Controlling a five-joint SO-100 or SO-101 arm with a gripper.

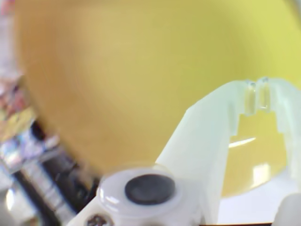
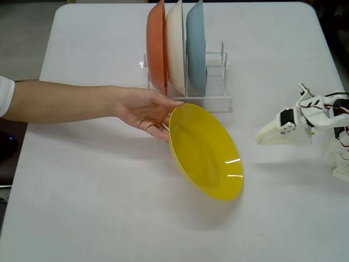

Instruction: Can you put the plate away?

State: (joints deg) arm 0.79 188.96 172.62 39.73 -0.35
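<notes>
Best to grip while the hand (image 2: 143, 111) at the plate's left rim still holds it, approaching the free near-right edge low and level. Held tilted above the table mid-scene, just near of the rack (image 2: 188, 98): the plate (image 2: 204, 150). Right of it and apart: the gripper (image 2: 263, 138), tips nearly together, holding nothing.

wrist close on plate (image 1: 141, 70) — fixed high, table-wide
</notes>
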